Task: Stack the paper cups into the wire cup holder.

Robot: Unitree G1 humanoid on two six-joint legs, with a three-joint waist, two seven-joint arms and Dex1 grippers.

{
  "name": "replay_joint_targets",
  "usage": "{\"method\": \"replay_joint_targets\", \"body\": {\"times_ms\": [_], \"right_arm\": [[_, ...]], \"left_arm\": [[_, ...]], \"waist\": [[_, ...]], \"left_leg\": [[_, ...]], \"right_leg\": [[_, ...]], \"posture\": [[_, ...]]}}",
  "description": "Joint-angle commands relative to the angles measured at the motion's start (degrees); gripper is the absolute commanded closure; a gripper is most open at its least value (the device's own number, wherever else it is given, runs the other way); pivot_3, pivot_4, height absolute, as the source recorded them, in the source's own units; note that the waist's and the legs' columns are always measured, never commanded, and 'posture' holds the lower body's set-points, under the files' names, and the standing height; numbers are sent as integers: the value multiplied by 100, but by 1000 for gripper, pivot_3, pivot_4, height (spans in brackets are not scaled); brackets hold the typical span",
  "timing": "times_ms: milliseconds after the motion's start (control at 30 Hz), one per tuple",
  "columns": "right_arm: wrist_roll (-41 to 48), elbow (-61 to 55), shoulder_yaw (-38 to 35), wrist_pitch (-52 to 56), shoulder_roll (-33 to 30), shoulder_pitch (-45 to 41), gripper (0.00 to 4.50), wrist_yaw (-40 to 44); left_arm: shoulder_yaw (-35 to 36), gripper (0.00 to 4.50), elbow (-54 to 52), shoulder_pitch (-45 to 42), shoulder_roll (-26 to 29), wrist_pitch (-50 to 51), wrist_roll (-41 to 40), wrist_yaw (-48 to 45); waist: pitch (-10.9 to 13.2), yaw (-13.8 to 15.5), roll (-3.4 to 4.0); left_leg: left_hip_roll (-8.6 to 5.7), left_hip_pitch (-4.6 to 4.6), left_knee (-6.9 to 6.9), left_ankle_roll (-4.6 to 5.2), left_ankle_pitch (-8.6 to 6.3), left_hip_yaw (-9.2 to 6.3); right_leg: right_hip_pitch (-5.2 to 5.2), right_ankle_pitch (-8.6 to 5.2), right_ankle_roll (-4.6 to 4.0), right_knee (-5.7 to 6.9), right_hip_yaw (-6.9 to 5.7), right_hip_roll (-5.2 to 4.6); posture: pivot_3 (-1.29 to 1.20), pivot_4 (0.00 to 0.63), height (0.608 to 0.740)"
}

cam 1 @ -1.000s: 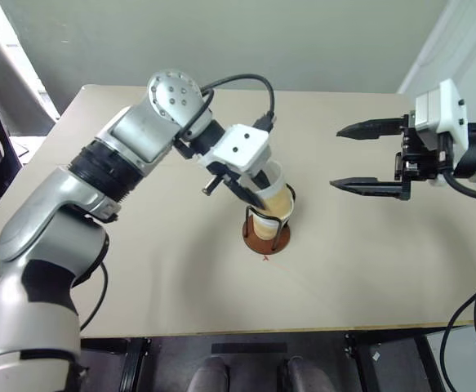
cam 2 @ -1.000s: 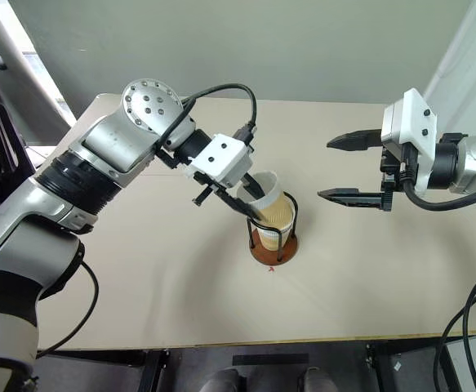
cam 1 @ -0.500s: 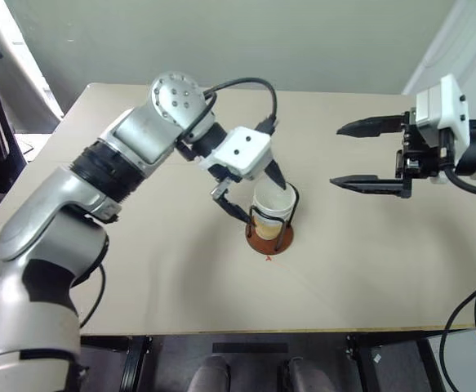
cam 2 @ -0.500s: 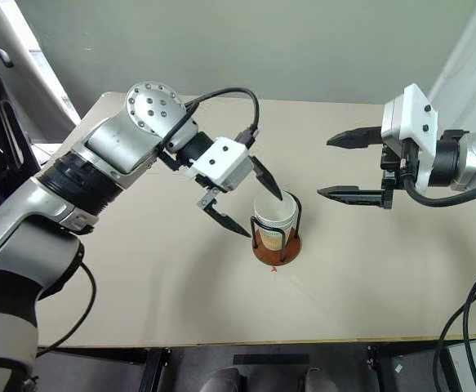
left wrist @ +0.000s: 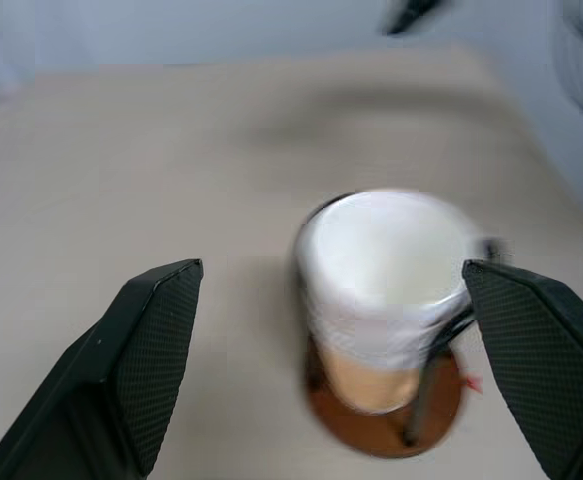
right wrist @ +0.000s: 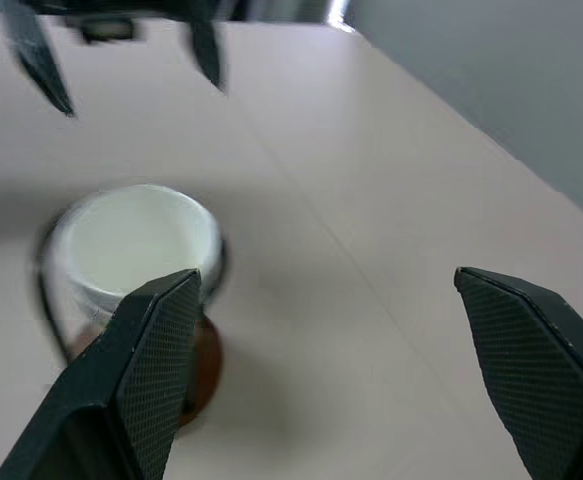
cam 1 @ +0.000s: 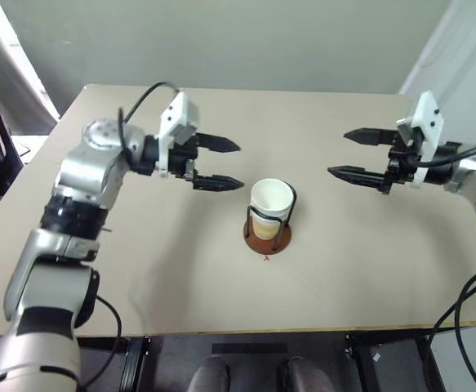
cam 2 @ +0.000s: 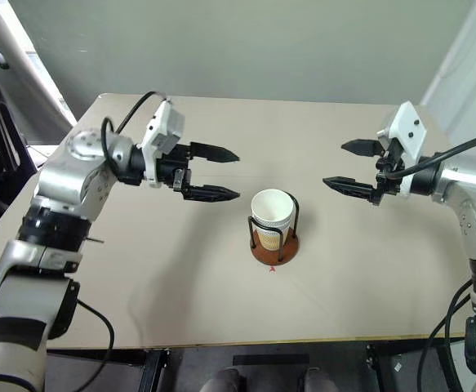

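Observation:
A stack of nested paper cups (cam 1: 270, 202), tan outside and white inside, stands upright in the wire cup holder (cam 1: 268, 238) at the table's middle. Black wire loops rise around the stack from the round reddish-brown base. My left gripper (cam 1: 239, 167) hovers open to the left of the cups, pointing at them, with nothing between its fingers. On the other side my right gripper (cam 1: 338, 153) is open and empty too, well clear of the holder. The left wrist view shows the cups (left wrist: 386, 290) ahead between its wide-spread fingers (left wrist: 151, 350). In the right wrist view the cups (right wrist: 131, 245) sit off to one side.
The beige table (cam 1: 368, 261) spreads bare around the holder, its front edge near me. A small red mark (cam 1: 266, 258) lies just in front of the base. A grey wall stands behind the table.
My left gripper let go of the top cup, which settled upright into the stack, then opened wide and drew back to the left. My right gripper shifted slightly and rolled.

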Motion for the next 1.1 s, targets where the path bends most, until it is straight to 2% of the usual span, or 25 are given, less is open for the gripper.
{"method": "replay_joint_targets", "body": {"times_ms": [33,233,433,600,1100], "right_arm": [[-412,344,-227,-397,212,90,380,-653],[-683,614,-434,-568,851,175,380,-1716],[-688,598,-583,-435,1288,251,380,-2344],[-634,638,-771,-264,1482,205,380,-2741],[-705,894,-913,-291,1717,-40,380,-3374]], "left_arm": [[907,51,-601,524,-80,205,113,1340],[1643,51,-1205,1143,-429,703,213,2821],[2108,51,-1503,1269,-773,962,140,3676],[2282,51,-1527,1330,-949,1013,216,4122],[2339,51,-1349,1196,-1293,843,482,4705]], "waist": [[0,2,0],[0,-7,0],[0,-8,0],[0,-2,0],[0,-2,0]], "left_leg": [[0,3,1,0,0,3],[-1,17,-1,-1,2,11],[-2,23,-1,-2,2,15],[-3,25,-3,-2,2,18],[-4,27,-6,-4,2,20]], "right_leg": [[1,-1,1,1,0,0],[0,-1,0,0,-2,2],[3,0,-1,2,-4,2],[2,-1,-1,3,-5,2],[1,0,-5,3,-4,2]], "posture": [[0,150,740],[0,150,740],[0,150,740],[0,150,740],[0,150,740]]}}
